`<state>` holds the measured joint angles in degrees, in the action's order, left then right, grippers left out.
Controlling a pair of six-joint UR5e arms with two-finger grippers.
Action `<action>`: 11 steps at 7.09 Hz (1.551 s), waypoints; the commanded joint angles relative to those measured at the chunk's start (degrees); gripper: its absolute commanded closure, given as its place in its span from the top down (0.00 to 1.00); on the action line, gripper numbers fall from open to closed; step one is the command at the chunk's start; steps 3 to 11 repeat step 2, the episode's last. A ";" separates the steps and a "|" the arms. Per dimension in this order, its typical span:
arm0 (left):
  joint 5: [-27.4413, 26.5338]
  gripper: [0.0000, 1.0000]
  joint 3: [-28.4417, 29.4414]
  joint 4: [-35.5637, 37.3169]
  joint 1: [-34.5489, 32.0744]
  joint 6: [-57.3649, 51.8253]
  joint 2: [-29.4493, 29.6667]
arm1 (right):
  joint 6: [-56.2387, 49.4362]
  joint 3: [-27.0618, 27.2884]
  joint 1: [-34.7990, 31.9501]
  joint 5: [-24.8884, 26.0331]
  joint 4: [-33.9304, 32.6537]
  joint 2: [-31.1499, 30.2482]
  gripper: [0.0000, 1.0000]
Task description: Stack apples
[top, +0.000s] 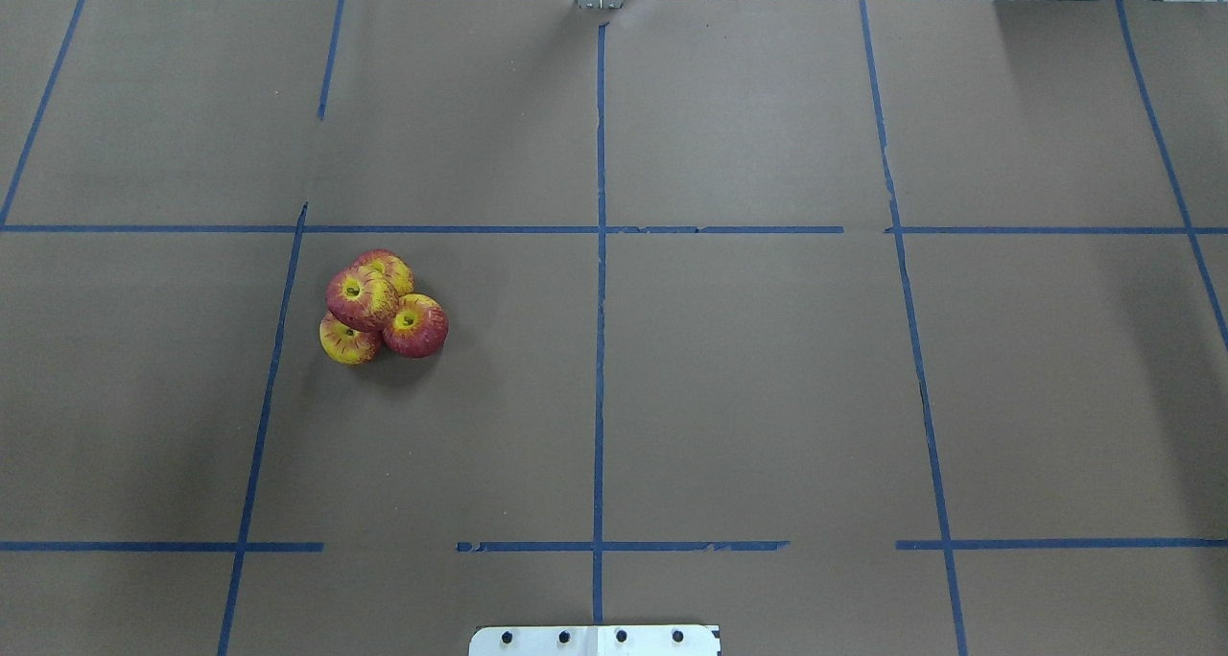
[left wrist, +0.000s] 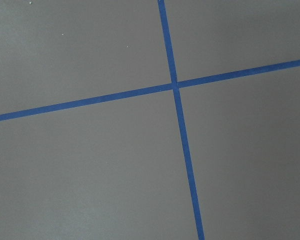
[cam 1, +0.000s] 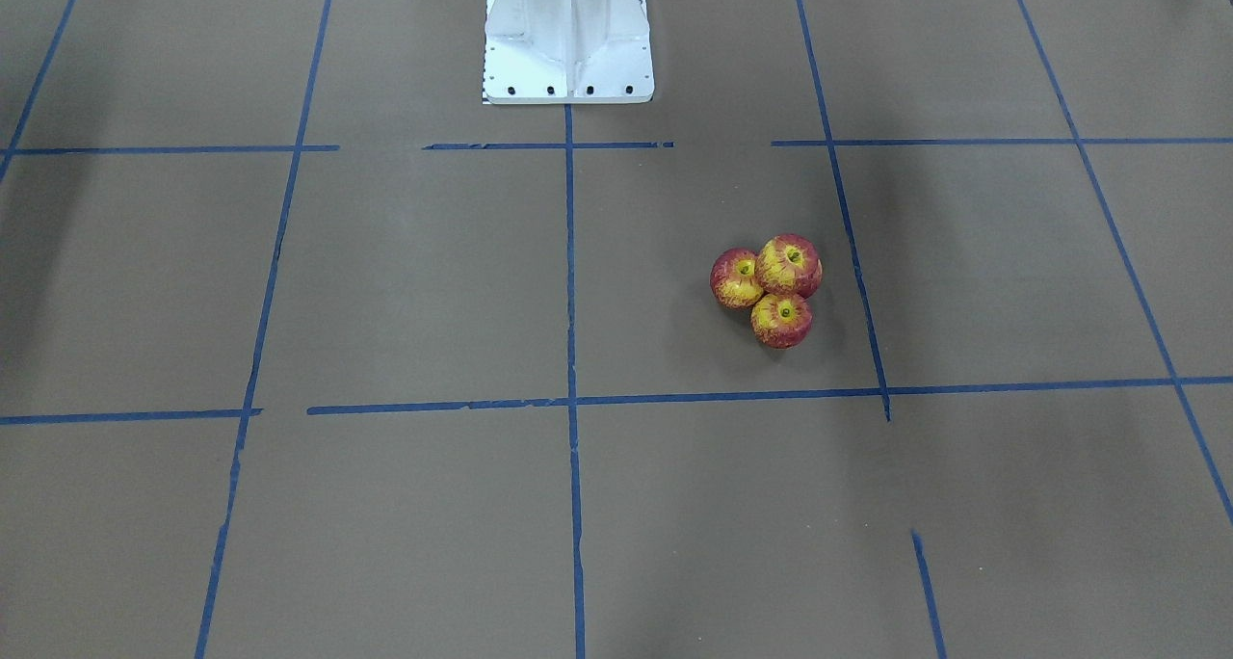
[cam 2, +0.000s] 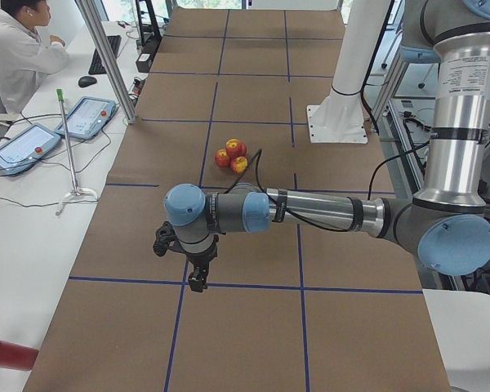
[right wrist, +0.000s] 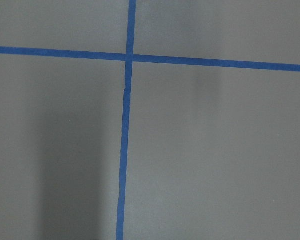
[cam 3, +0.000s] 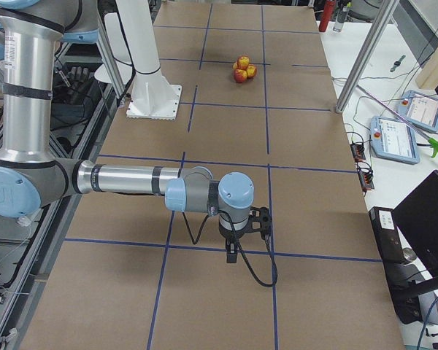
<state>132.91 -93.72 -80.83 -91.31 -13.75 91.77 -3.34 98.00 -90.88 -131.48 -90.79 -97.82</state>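
Four red and yellow apples (top: 362, 298) sit in a tight cluster on the brown table on the robot's left side. One rests on top of three others (top: 415, 326). The cluster also shows in the front-facing view (cam 1: 790, 266), the left side view (cam 2: 232, 153) and the right side view (cam 3: 242, 68). My left gripper (cam 2: 198, 282) shows only in the left side view, far from the apples near the table's end. My right gripper (cam 3: 232, 255) shows only in the right side view, at the opposite end. I cannot tell whether either is open or shut. Both wrist views show only paper and tape.
Blue tape lines (top: 600, 349) grid the brown paper. The white robot base (cam 1: 568, 52) stands at the table's middle edge. An operator (cam 2: 20, 49) sits by teach pendants (cam 2: 86, 118) beside the table. A metal post (cam 3: 361, 58) stands at the table's side.
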 commanded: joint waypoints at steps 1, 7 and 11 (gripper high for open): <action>-0.02 1.00 -0.40 -0.03 -0.10 0.13 0.16 | 0.00 0.00 0.00 0.00 0.00 0.00 1.00; -0.11 1.00 0.81 -0.12 -0.01 0.13 0.68 | 0.00 0.00 0.00 0.00 0.00 0.00 1.00; -0.11 1.00 0.81 -0.12 -0.01 0.13 0.68 | 0.00 0.00 0.00 0.00 0.00 0.00 1.00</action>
